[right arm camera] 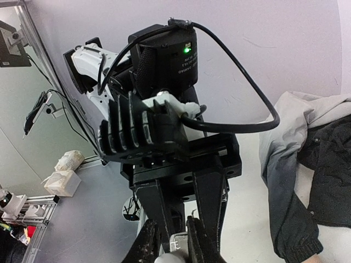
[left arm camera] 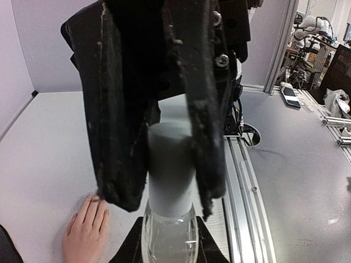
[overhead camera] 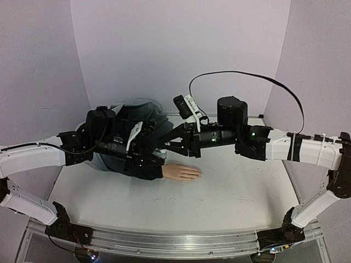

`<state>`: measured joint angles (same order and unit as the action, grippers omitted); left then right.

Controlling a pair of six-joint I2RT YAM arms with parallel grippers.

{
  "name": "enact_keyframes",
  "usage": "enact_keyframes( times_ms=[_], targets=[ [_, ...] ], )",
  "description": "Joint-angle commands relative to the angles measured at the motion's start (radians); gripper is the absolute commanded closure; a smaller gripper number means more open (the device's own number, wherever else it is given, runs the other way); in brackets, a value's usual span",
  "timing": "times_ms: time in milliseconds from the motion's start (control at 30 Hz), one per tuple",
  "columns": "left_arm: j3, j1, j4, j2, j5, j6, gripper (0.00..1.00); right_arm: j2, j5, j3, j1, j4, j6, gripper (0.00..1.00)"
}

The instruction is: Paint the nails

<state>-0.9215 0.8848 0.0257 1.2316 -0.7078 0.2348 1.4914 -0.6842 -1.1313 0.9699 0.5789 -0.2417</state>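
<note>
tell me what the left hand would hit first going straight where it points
The left hand grips the clear glass bottle. Straight on, it would likely meet the pale grey cylindrical cap on the bottle and the right hand holding that, though depth is unclear.

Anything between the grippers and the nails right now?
Nothing visible. The hand lies flat on the table with the nails uncovered, and the sleeve ends at the wrist. The left gripper is shut on the bottle, the right gripper on the cap.
</note>
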Motion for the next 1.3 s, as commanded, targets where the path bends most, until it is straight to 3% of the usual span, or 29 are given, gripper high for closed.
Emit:
enact_keyframes(
  times_ms=[0, 100, 200, 333, 467, 567, 667, 900, 933, 1000, 1133, 1267],
  targets=[
    [-0.04, 0.002, -0.059, -0.031, -0.009, 0.0, 1.0, 0.01, -0.017, -0.037, -0.002, 0.065, -0.015, 0.84],
    [-0.038, 0.002, -0.059, -0.039, 0.0, 0.003, 1.0, 0.014, 0.013, -0.033, -0.002, 0.067, -0.03, 0.99],
    [-0.037, 0.002, -0.059, -0.05, 0.058, 0.001, 1.0, 0.02, 0.027, -0.029, -0.002, 0.072, -0.051, 1.0],
    [-0.037, 0.002, -0.061, -0.067, 0.269, -0.022, 1.0, 0.059, 0.09, -0.013, 0.007, 0.102, -0.109, 1.0],
    [-0.035, 0.002, -0.061, -0.059, 0.656, -0.034, 1.0, 0.145, 0.45, -0.039, 0.056, 0.091, -0.295, 1.0],
    [-0.032, 0.0, -0.06, -0.044, 0.841, -0.022, 1.0, 0.247, 0.793, -0.187, 0.145, -0.119, -0.556, 1.0],
    [-0.029, 0.001, -0.06, -0.04, 0.85, 0.0, 1.0, 0.322, 0.923, -0.35, 0.237, -0.21, -0.618, 1.0],
    [-0.026, 0.001, -0.059, -0.054, 0.784, 0.014, 1.0, 0.153, 0.937, -0.205, 0.199, -0.125, -0.498, 0.99],
    [-0.026, 0.001, -0.059, -0.053, 0.778, 0.016, 1.0, 0.115, 0.945, -0.184, 0.192, -0.126, -0.481, 0.87],
    [-0.026, 0.001, -0.059, -0.052, 0.756, 0.021, 1.0, 0.043, 0.934, -0.139, 0.177, -0.126, -0.43, 0.55],
    [-0.029, 0.001, -0.059, -0.042, 0.684, 0.009, 1.0, -0.09, 0.886, -0.051, 0.127, -0.13, -0.323, 0.32],
    [-0.032, 0.001, -0.059, -0.035, 0.58, 0.005, 1.0, -0.166, 0.685, 0.034, 0.007, -0.132, -0.212, 0.15]
  ],
)
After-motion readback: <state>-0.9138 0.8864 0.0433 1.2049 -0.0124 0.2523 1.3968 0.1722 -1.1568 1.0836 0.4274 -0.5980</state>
